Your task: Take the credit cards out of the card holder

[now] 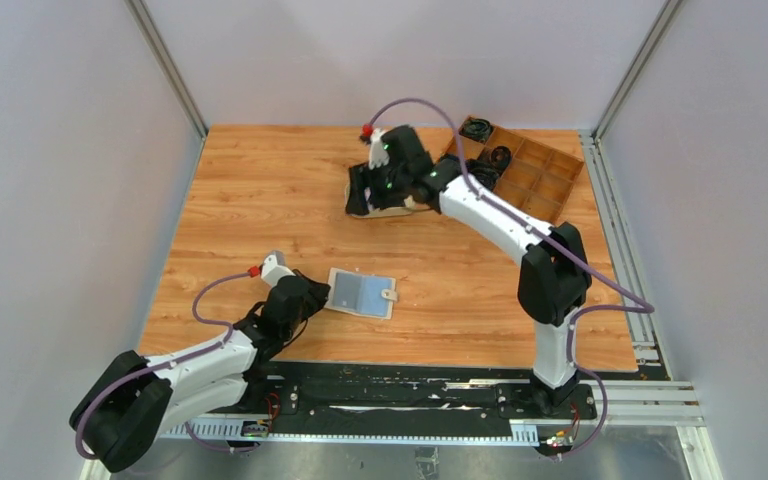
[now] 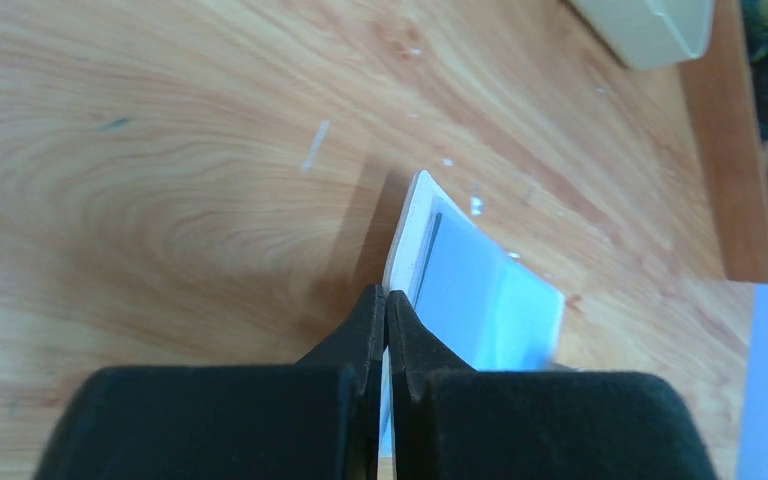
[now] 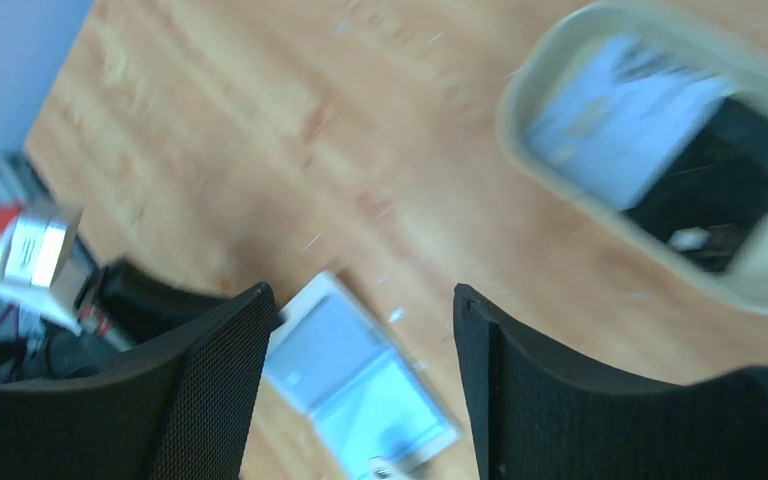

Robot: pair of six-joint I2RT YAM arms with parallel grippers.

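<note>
The card holder lies open on the table with its pale grey-blue inside up and its snap tab to the right. My left gripper is shut on its left edge. In the left wrist view the fingers pinch the card holder's rim. My right gripper is open and empty, hovering over an oval beige tray. In the blurred right wrist view the tray holds a pale card and a black card. The card holder shows between the open right gripper's jaws, far below.
A wooden compartment box with black cable coils stands at the back right, next to the tray. It also shows in the left wrist view. Grey walls and metal rails border the table.
</note>
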